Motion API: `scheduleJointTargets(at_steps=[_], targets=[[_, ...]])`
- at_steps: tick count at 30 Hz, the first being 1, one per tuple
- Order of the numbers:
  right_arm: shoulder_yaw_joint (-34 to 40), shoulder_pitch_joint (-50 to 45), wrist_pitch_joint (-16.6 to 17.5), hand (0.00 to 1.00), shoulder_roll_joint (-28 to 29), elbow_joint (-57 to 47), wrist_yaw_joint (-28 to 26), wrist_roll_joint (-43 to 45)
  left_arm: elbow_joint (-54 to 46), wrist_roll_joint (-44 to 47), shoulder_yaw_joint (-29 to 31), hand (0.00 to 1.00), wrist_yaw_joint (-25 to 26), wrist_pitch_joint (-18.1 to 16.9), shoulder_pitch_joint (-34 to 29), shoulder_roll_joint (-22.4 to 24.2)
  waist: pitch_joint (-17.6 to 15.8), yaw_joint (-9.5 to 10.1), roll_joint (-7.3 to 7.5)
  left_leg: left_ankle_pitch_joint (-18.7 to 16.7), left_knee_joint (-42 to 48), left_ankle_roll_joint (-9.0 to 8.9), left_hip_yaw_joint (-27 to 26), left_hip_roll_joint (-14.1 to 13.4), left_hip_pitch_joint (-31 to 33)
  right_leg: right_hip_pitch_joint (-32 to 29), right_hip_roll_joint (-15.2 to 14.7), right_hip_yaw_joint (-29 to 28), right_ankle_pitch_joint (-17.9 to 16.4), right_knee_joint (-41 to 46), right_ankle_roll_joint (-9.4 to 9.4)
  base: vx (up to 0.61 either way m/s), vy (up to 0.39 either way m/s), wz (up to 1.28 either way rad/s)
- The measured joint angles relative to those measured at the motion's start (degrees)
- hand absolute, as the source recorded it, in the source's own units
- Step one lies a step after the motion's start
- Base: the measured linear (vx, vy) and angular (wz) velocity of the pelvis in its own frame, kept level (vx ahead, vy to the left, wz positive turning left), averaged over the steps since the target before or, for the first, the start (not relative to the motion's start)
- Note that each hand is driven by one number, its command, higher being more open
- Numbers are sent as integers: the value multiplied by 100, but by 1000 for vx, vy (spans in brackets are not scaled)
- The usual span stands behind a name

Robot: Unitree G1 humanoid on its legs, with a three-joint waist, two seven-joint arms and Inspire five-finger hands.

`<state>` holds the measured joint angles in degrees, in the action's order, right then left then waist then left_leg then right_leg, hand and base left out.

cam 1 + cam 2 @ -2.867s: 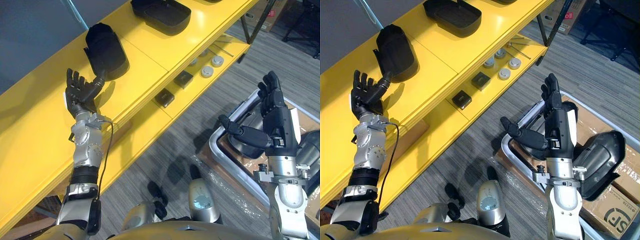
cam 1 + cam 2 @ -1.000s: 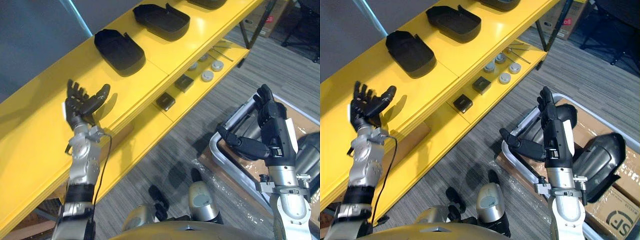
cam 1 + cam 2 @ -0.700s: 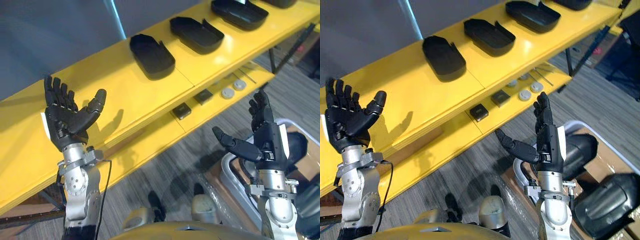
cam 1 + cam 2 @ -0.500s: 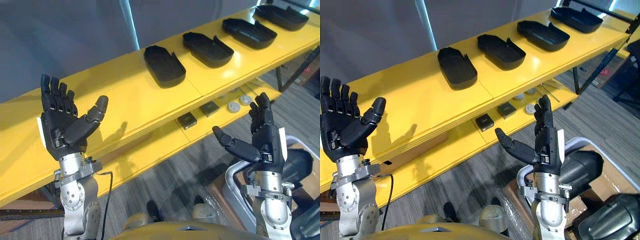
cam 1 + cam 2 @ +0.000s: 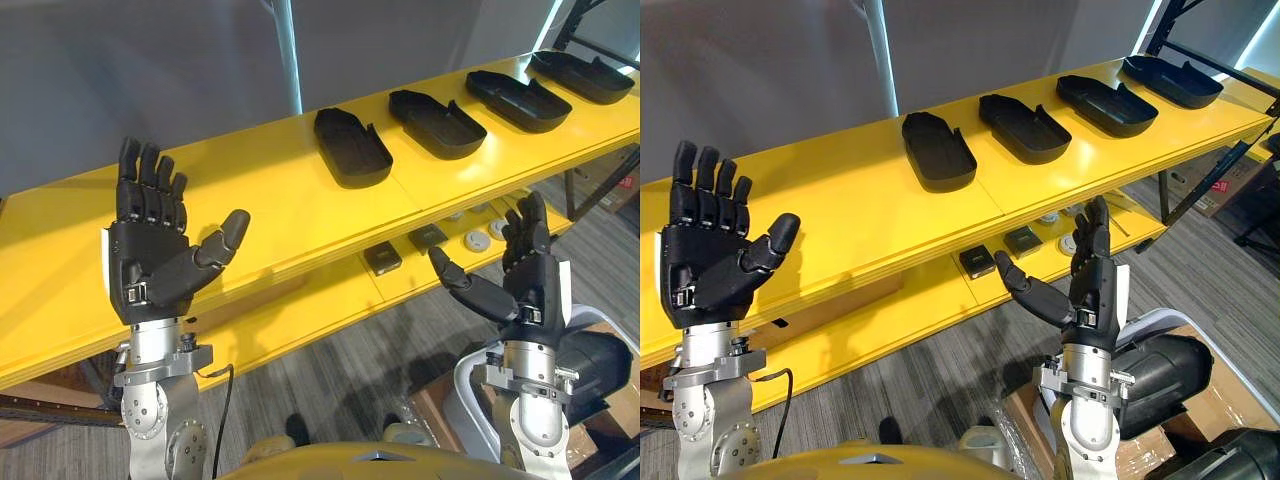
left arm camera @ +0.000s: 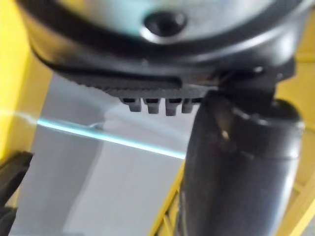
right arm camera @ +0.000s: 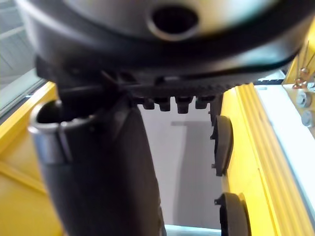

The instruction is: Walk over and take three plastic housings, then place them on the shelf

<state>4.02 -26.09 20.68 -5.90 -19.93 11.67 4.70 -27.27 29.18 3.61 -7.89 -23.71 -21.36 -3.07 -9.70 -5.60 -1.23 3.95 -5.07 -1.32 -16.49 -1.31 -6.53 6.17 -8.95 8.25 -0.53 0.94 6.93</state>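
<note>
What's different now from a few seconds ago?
The left hand was already open beside the leftmost housing on the shelf. The housing lies flat there, and the hand has pulled back, open. The camera has also tipped up. The right hand stayed open and empty.

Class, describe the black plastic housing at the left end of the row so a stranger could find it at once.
Find the long yellow shelf, whose top board carries a row of four black plastic housings. Take the leftmost housing, nearest the robot's raised left hand. Unlike its neighbours, it has only bare board on its left.
</note>
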Motion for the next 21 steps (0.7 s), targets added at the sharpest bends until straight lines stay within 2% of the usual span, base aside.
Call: scheduleJointTargets(at_steps=[5,8,12,15,17,19,21], targets=[[475,-230,-150,100,121,0,173,3,-1,367,-507,100,-260,2,37,-27,5,-178,14,-112,24,-11,-698,-64,-62,-328,96,-713,124,-12,3,21,35,-68],[922,-602,-146,100,160,3,114,18,9,533,-763,100,-221,2,131,-73,56,-462,56,-241,27,-51,-1147,-88,-133,-485,171,-1192,240,-93,9,34,43,-97],[1455,-1130,23,100,168,9,-68,292,352,597,-1100,100,316,0,888,-403,98,-849,147,-583,361,-165,-1763,-191,-77,-756,298,-1882,362,-186,33,23,-1,-84],[1467,-1155,215,100,167,9,-218,384,571,593,-1150,100,784,-1,1223,-398,99,-974,151,-853,866,-163,-1920,-277,51,-843,347,-2186,434,-218,22,9,-35,-60],[1355,-1102,262,100,156,4,-392,387,626,582,-1140,100,1075,-1,1251,-389,101,-888,140,-1173,1548,-46,-1055,-423,319,-926,448,-2485,504,-200,-1,24,-68,-85],[1147,-835,326,100,23,6,-664,487,656,582,-1051,100,1333,1,1130,-361,66,-625,-30,-1785,2260,102,337,-449,621,-1026,704,-3023,551,-194,-33,-8,2,-123],[954,-558,355,100,-169,11,-958,594,653,586,-883,100,1357,4,844,-333,11,-460,-171,-2127,2543,26,907,-414,634,-1031,827,-3242,562,-166,-33,-76,150,-96]])
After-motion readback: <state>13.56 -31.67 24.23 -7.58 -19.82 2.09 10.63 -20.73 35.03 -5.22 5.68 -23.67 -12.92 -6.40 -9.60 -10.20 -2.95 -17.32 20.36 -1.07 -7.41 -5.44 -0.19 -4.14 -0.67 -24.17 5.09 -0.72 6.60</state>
